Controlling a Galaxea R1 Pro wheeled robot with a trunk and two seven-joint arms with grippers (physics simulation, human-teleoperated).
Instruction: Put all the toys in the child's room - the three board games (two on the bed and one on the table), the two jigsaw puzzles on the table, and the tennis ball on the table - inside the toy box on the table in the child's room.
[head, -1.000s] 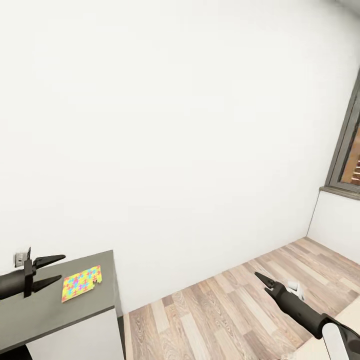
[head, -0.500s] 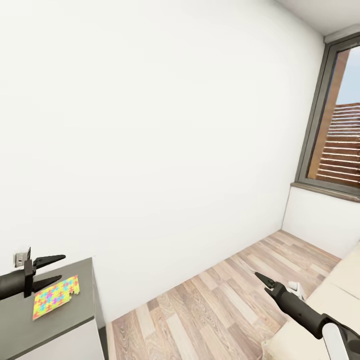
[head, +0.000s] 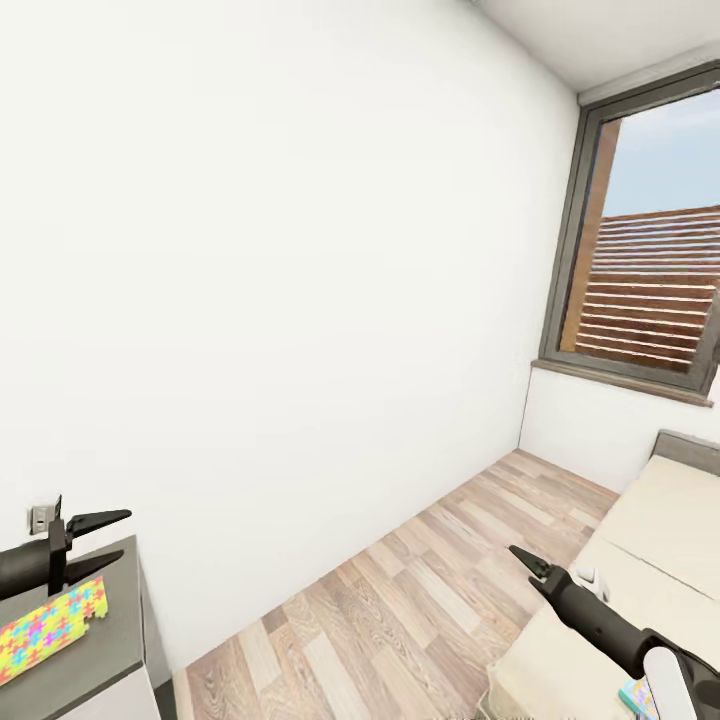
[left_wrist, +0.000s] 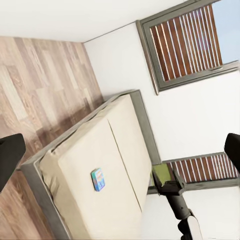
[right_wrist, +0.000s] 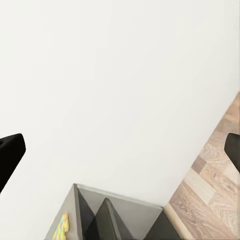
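1. Pale wood-plank floor (head: 400, 610): matt, visible grain;
2. Plain beige bed mattress (left_wrist: 95, 165): soft, cloth-like;
3. Dark grey table top (head: 95, 645): smooth, matt;
4. White wall (head: 280, 280): flat, matt.

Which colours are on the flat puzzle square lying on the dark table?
The jigsaw puzzle shows yellow, pink-red, blue and green interlocking pieces; it shows best in the head view.

Left arm reaches in low from the left side of the head view, forearm level, and its pincer (head: 100, 541) points right with both dark fingers spread, nothing between them. Right arm comes up from the lower right corner, a white link then a dark forearm angled up and leftward. Right pincer (head: 527, 564) shows two separate tips here, so it looks open, and the wrist view hints the tips stand apart.
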